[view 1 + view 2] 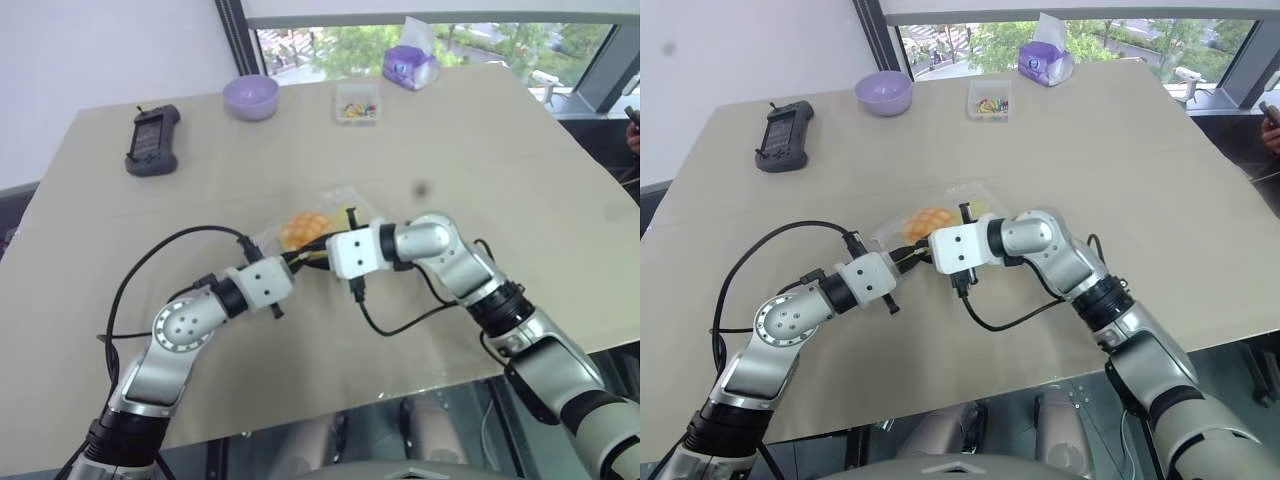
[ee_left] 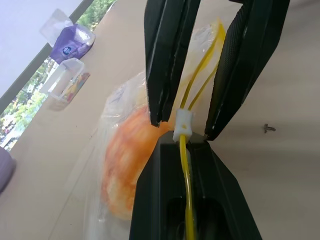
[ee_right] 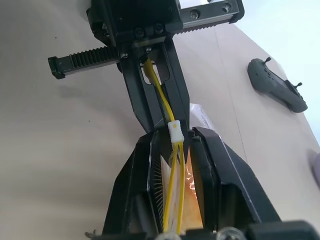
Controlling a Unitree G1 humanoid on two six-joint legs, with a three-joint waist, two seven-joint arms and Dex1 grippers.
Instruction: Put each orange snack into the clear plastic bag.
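Left gripper (image 2: 182,150) pinches the yellow zip strip (image 2: 200,75) tightly; right gripper (image 3: 172,150) narrowly straddles the slider (image 3: 175,131); strip runs between them, mid-desk (image 1: 520,150).

Table (image 1: 520,170): beige top. Far edge: purple bowl (image 1: 250,97), small clear box (image 1: 357,103) of coloured bits, purple tissue pack (image 1: 409,66). Toward the far left corner: black controller (image 1: 152,140). Middle of the tabletop: clear bag (image 1: 965,203) with yellow zip strip, orange bun (image 1: 927,221) inside.
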